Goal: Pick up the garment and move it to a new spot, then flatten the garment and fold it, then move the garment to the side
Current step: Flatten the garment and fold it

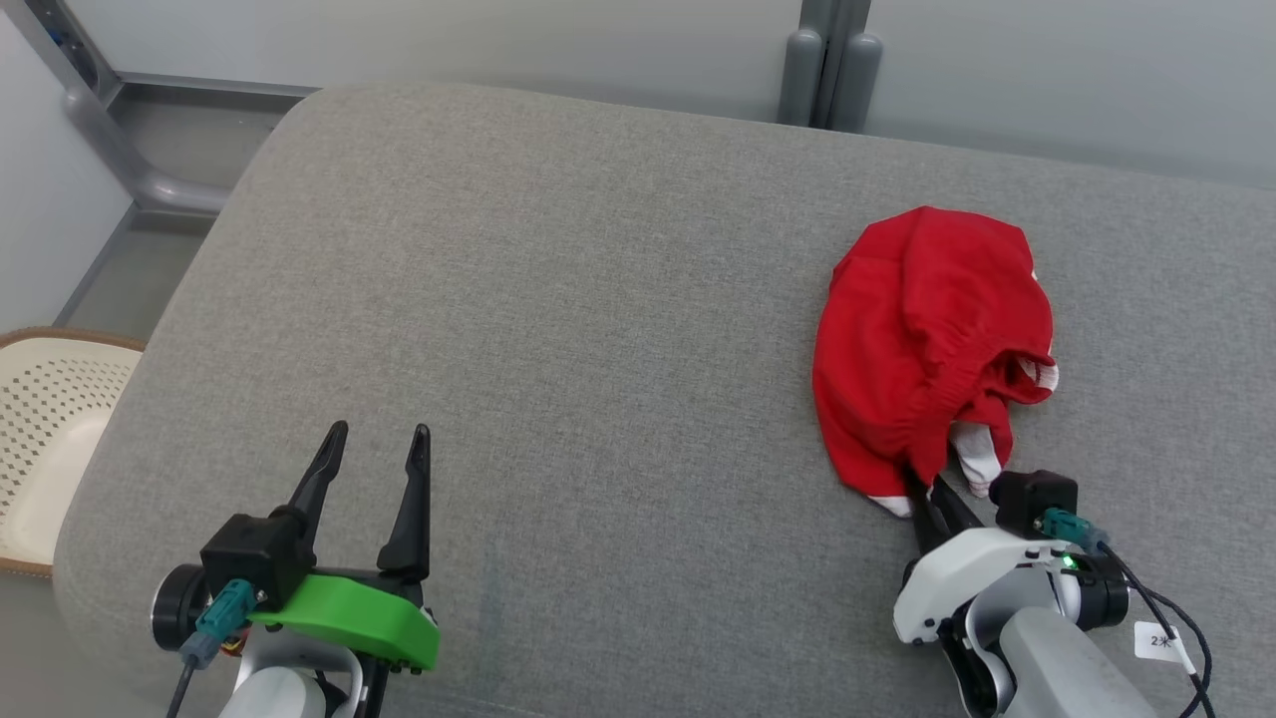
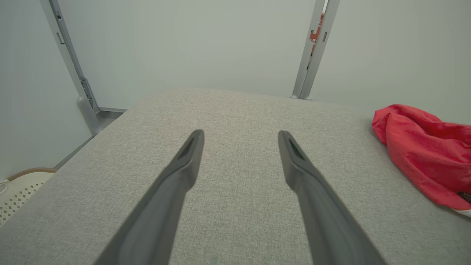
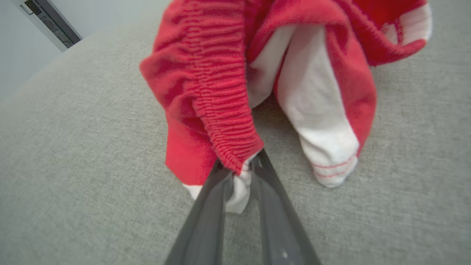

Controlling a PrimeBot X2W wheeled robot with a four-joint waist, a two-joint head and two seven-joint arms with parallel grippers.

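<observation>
The garment (image 1: 927, 339) is a crumpled red piece with white trim, lying at the right of the grey cushioned surface (image 1: 558, 329). My right gripper (image 1: 922, 494) is at its near edge. In the right wrist view the two fingers are pinched on the ribbed red hem and a white bit of the garment (image 3: 228, 110), so the right gripper (image 3: 241, 169) is shut on it. My left gripper (image 1: 379, 439) stands open over bare cushion at the lower left, far from the cloth. The left wrist view shows the left gripper (image 2: 241, 134) spread wide, with the garment (image 2: 427, 151) at the right edge.
A cream perforated basket (image 1: 45, 429) sits off the cushion's left edge. Grey metal posts (image 1: 827, 60) and pale wall panels stand behind the far edge. Bare cushion stretches between the two grippers.
</observation>
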